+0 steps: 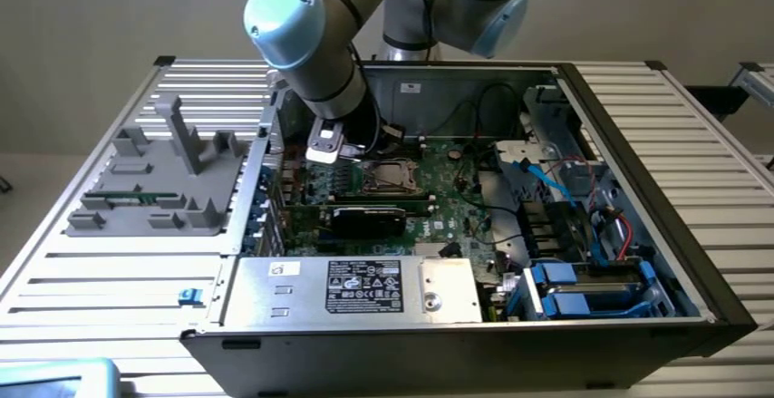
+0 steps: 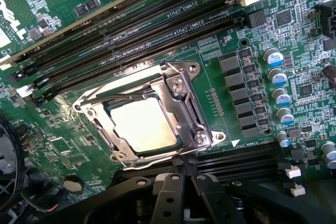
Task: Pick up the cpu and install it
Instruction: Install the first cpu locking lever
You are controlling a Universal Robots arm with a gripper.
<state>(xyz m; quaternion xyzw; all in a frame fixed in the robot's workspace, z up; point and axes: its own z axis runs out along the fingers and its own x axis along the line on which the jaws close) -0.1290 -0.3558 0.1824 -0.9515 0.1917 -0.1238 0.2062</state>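
The cpu (image 2: 143,124), a flat square chip with a shiny pale metal top, lies inside the metal-framed socket (image 2: 181,85) on the green motherboard. The socket's frame surrounds it on all sides. In the exterior view the socket (image 1: 387,176) sits mid-board inside the open computer case, with the cpu (image 1: 387,177) as its lighter centre. My gripper (image 2: 182,182) hovers just beside the socket's edge, its dark fingers (image 2: 167,200) shut together with nothing between them. My gripper (image 1: 341,156) hangs from the arm just to the exterior view's left of the socket.
Long black memory slots (image 2: 136,35) run beside the socket, and a row of capacitors (image 2: 278,95) stands on its other side. A large silver box with a large black label and a small white one (image 1: 362,287) fills the left of the case's front. Blue cables (image 1: 550,185) lie toward the exterior view's right. A grey fixture (image 1: 163,176) stands outside the case.
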